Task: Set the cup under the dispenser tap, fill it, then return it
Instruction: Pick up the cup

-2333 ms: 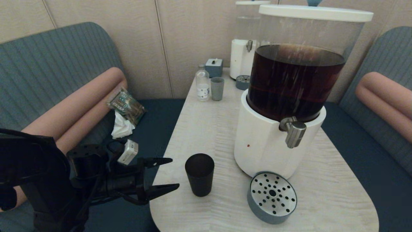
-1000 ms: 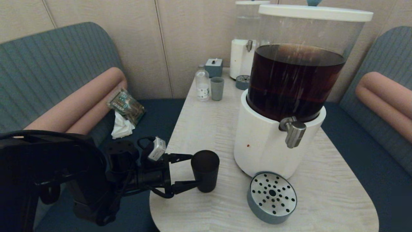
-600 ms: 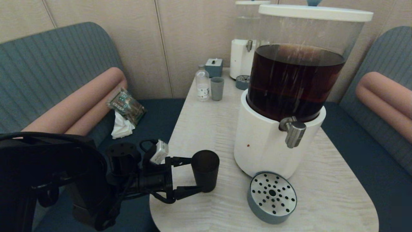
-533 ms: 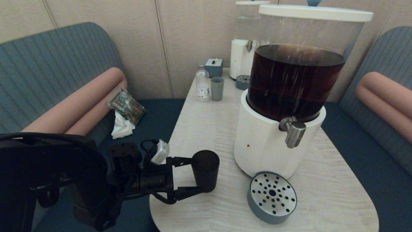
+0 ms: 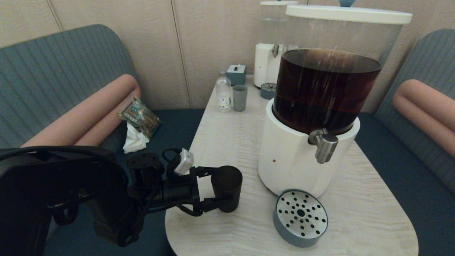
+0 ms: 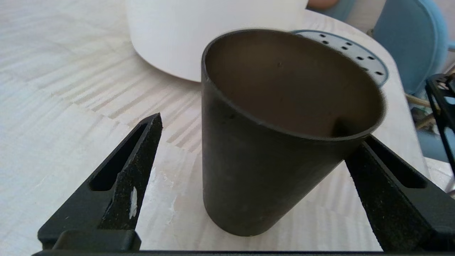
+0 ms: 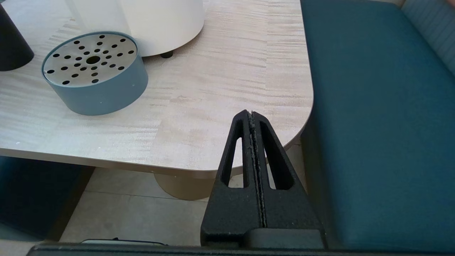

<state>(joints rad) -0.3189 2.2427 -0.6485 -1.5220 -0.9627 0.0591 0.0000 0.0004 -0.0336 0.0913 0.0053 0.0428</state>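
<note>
- Head view: black cup [image 5: 226, 189] upright on the pale bench [image 5: 227, 138], near its front left part, to the left of the big dispenser's white base [image 5: 295, 160].
- Left claw [image 5: 218, 187] reaching in from the bench's left edge, held level, fingers spread to either side of the cup; far finger at the rim side, near finger low against the cup's wall. Contact not clear from here.
- Steel tap [image 5: 324, 145] jutting from the base's front right, above and behind the round grey drip tray [image 5: 300, 217]. Cup well apart from the tap, not under it.
- Dark brown liquid in the tank [image 5: 325, 89]. At the far end of the bench: grey-blue cup [image 5: 240, 97], small clear bottle [image 5: 224, 93], small box [image 5: 236, 74], second dispenser [image 5: 272, 46].
- Wrapper and tissue [image 5: 138, 124] lying on the seat to the left.
- Left wrist view: cup [image 6: 270, 142] standing between the two black fingers [image 6: 131, 177], empty inside. One finger with a clear gap to the cup wall, the other close against the rim side; jaws apart, not clamped.
- White base [image 6: 213, 32] and perforated tray [image 6: 355, 53] just behind the cup.
- Right wrist view: right claw [image 7: 251, 117] with fingers pressed together, holding nothing, hanging off the bench's [image 7: 220, 89] near right corner, over the floor beside the blue seat [image 7: 376, 124].
- Drip tray [image 7: 94, 71] and the base's foot [image 7: 156, 21] on the bench; edge of the black cup [image 7: 12, 46] at the frame margin.
</note>
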